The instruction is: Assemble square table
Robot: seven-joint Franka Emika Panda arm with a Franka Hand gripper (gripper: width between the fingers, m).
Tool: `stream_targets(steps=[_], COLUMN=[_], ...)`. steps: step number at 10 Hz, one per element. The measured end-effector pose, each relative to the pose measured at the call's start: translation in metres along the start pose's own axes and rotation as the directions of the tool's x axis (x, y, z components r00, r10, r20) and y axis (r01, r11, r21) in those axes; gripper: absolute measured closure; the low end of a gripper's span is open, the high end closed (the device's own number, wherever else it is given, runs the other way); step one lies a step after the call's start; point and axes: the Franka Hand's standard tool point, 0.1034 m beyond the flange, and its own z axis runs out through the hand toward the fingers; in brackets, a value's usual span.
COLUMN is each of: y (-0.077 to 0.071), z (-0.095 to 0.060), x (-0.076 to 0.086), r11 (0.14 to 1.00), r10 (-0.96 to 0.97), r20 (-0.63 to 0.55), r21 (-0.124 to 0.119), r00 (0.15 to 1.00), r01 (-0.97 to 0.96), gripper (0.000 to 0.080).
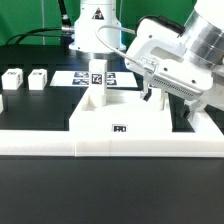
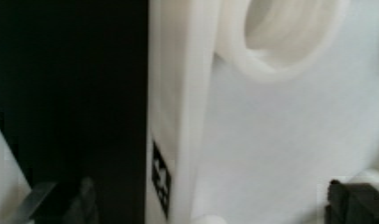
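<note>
Jaws wide apart, holding nothing: the dark fingertips (image 2: 65, 200) sit at opposite sides of the wrist view, one over the black tabletop (image 2: 61, 90), the other over the white square panel (image 2: 275, 140). The panel's edge, with a small tag on its side face, runs between them; contact cannot be told. A round socket (image 2: 284, 40) is moulded into the panel face ahead of the jaws. In the exterior view the arm (image 1: 185, 55) reaches down from the exterior view's right to the panel's far side. The panel (image 1: 130, 115) lies flat on the tabletop (image 1: 110, 195), just behind the long low rail (image 1: 40, 145). One leg (image 1: 97, 82) stands upright at the panel's far corner, toward the exterior view's left. Two more legs (image 1: 12, 78) (image 1: 38, 78) lie well apart from the jaws, further left. The marker board (image 1: 70, 77) lies behind the panel. Background green, the robot's white base (image 1: 95, 25) at the rear.
</note>
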Motion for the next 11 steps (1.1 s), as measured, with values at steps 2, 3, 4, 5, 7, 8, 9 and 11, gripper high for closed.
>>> stream_targets(steps=[2,3,4,5,7,8,9,11], y=[0.0,0.0,-0.001,-0.003,-0.028,-0.041,-0.056,-0.09], z=[0.0,0.0,0.0,-0.004,-0.047,-0.062,-0.073,-0.075], x=[0.0,0.0,0.0,0.0,0.001,0.002,0.003,0.006], r11=[1.0,1.0,1.0,1.0,0.998,0.997,0.996,0.993], r10=[0.0,0.001,0.001,0.005,0.036,0.051,0.071,0.099], r20=[0.0,0.0,0.0,-0.005,0.017,0.032,0.04,0.036], r21=[0.0,0.0,0.0,0.008,0.043,0.049,0.057,0.065], r00=[1.0,1.0,1.0,1.0,0.999,0.998,0.997,0.994], r01=[0.0,-0.001,-0.001,-0.005,-0.037,-0.053,-0.073,-0.101], gripper=[0.015,0.015,0.015,0.015,0.015,0.015,0.015,0.015])
